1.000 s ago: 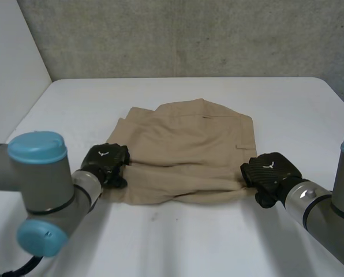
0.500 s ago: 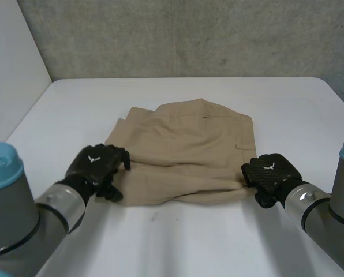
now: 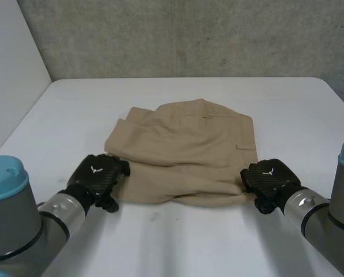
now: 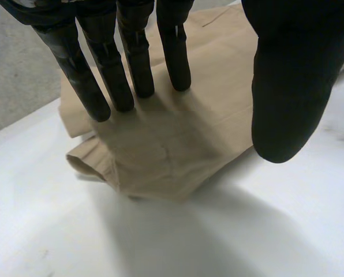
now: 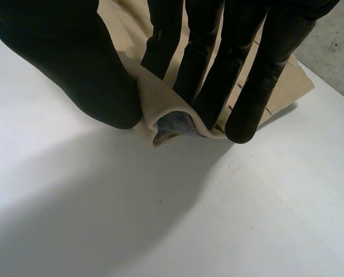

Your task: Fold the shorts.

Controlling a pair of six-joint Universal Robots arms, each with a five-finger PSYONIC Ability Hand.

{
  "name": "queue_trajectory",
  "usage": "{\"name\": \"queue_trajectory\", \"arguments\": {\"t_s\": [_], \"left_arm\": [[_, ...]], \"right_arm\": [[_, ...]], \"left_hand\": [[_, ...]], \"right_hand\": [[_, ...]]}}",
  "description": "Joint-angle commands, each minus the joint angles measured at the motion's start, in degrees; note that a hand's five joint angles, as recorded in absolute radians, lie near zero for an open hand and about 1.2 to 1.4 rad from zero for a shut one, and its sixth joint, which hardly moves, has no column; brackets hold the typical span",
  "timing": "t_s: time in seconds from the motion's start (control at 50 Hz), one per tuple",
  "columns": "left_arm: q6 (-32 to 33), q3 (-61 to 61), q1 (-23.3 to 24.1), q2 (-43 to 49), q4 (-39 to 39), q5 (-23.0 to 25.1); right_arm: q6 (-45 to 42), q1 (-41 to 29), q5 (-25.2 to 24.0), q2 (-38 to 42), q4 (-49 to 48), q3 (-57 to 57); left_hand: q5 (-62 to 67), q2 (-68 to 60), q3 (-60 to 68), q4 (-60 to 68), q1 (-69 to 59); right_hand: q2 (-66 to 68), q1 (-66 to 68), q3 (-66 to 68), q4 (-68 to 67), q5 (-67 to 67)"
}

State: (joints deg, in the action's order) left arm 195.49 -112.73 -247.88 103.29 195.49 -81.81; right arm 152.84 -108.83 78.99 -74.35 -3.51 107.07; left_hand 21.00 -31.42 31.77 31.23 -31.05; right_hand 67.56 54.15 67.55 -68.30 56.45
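The tan cotton shorts (image 3: 183, 150) lie part-folded on the white bench (image 3: 178, 248). The right hand (image 3: 268, 177) pinches the near right corner between fingers (image 5: 204, 69) and thumb. The left hand (image 3: 97, 175) holds its fingers straight over the near left corner, apparently gripping nothing. Next it must close there, so both can lift.

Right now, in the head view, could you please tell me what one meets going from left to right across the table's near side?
left arm → left hand → shorts → right hand → right arm
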Motion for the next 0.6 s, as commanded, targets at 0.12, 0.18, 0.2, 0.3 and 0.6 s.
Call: {"name": "queue_trajectory", "arguments": {"t_s": [0.12,0.18,0.2,0.3,0.6], "left_arm": [[2.4,5.2,-1.8,8.6,2.6,-2.2],[3.2,6.2,-2.5,9.9,2.7,-2.5],[3.3,6.4,-2.8,10.2,2.7,-2.7],[3.6,7.4,-3.5,11.3,3.8,-2.7],[3.1,3.1,-3.5,3.5,5.2,-2.2]], "right_arm": [[0.0,-0.5,0.0,0.7,0.0,0.3],[0.0,-0.6,0.0,1.1,0.0,0.3],[0.0,-0.6,0.0,1.2,0.0,0.2],[-0.1,-0.7,0.0,1.8,-0.1,0.3],[-0.4,-0.2,0.8,1.1,-0.6,-0.3]], "left_hand": [[5.9,-5.5,5.2,5.7,-5.9],[8.0,-7.5,7.2,7.7,-7.9],[8.8,-8.4,8.0,8.6,-8.8],[14.4,-13.9,13.6,14.1,-14.3],[49.0,-48.6,48.2,48.8,-49.0]], "right_hand": [[12.4,25.9,12.5,-11.7,13.6],[12.4,25.9,12.5,-11.7,13.6],[12.4,25.9,12.5,-11.7,13.6],[12.4,25.9,12.5,-11.7,13.6],[12.4,25.9,12.5,-11.7,13.6]]}}
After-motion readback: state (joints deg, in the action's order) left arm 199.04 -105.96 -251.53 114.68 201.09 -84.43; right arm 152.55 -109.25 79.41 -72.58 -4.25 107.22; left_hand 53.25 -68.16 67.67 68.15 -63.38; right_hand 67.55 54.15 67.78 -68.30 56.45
